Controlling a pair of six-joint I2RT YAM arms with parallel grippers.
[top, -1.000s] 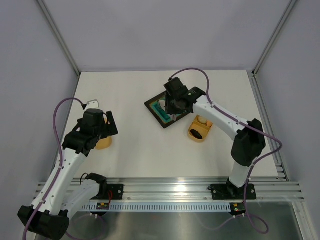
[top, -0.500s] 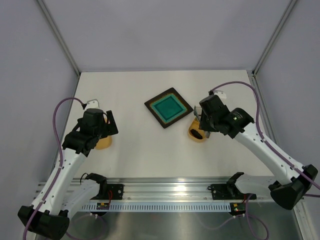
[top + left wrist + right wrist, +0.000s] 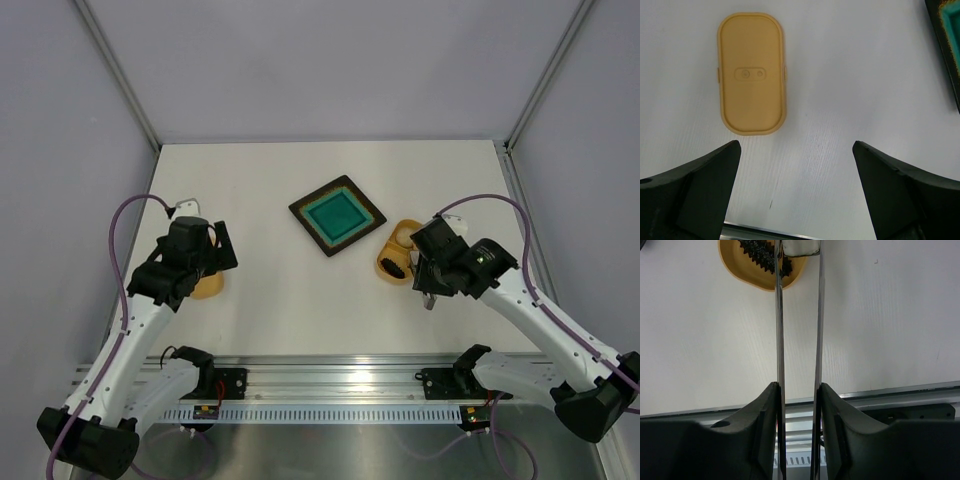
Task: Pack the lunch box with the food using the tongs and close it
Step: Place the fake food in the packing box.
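The yellow-orange lunch box (image 3: 398, 256) lies right of the teal plate (image 3: 337, 215). Inside it are a dark spiky food piece (image 3: 759, 255) and a beige piece (image 3: 403, 239). My right gripper (image 3: 798, 386) is shut on the silver tongs (image 3: 778, 330), just near-right of the box (image 3: 752, 272). The two tong arms run parallel toward the box's near end. A white food piece (image 3: 800, 246) shows between their tips at the frame's top edge; I cannot tell whether it is pinched. My left gripper (image 3: 796, 145) hangs open and empty above the table, near the matching lid (image 3: 751, 72).
The plate looks empty, and its dark rim (image 3: 946, 45) shows at the right of the left wrist view. The lid (image 3: 207, 287) lies flat at the left, partly under my left gripper (image 3: 212, 252). A metal rail (image 3: 340, 378) runs along the near table edge.
My right arm swung with the tongs from over the plate to the lunch box, then drew back toward the near edge. The left arm stayed still.
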